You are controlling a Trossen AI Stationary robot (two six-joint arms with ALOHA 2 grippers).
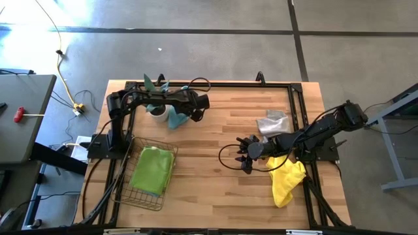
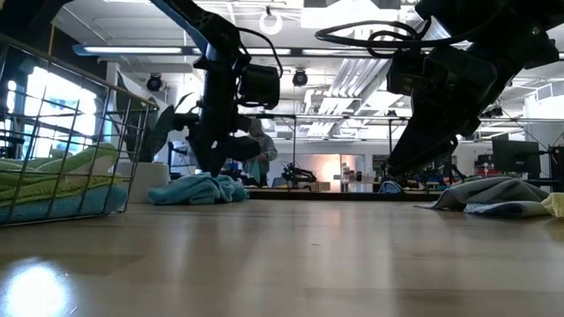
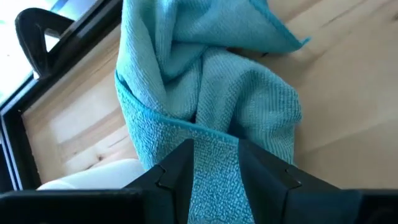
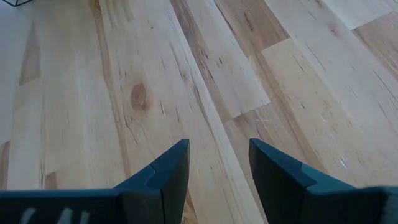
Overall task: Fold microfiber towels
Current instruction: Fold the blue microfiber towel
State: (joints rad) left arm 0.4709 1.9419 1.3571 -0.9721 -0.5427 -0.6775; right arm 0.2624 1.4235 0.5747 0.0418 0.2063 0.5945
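A teal towel (image 1: 175,119) lies bunched on the table at the far left, beside a white plant pot (image 1: 157,112). My left gripper (image 1: 179,115) reaches down over it and is closing, but still open. My right gripper (image 1: 243,156) is open and empty, over bare wood (image 4: 217,165) right of the table's middle. A yellow towel (image 1: 287,181) lies crumpled at the near right and a grey towel (image 1: 273,123) behind my right arm. A lime green towel (image 1: 153,171) lies folded in the wire basket (image 1: 128,190). My left gripper pinches nothing yet; its two fingers stand apart just over the teal towel (image 3: 214,146). The fingers come from above, slanting down (image 2: 211,167). The towel stays slack, and its mass (image 2: 198,189) rests on the table.
The plant pot (image 3: 93,177) stands right next to the teal towel. The basket (image 2: 62,132) takes up the near left. A dark frame rail (image 1: 215,85) runs along the table's far edge. Bare wood lies across the table's middle and near side.
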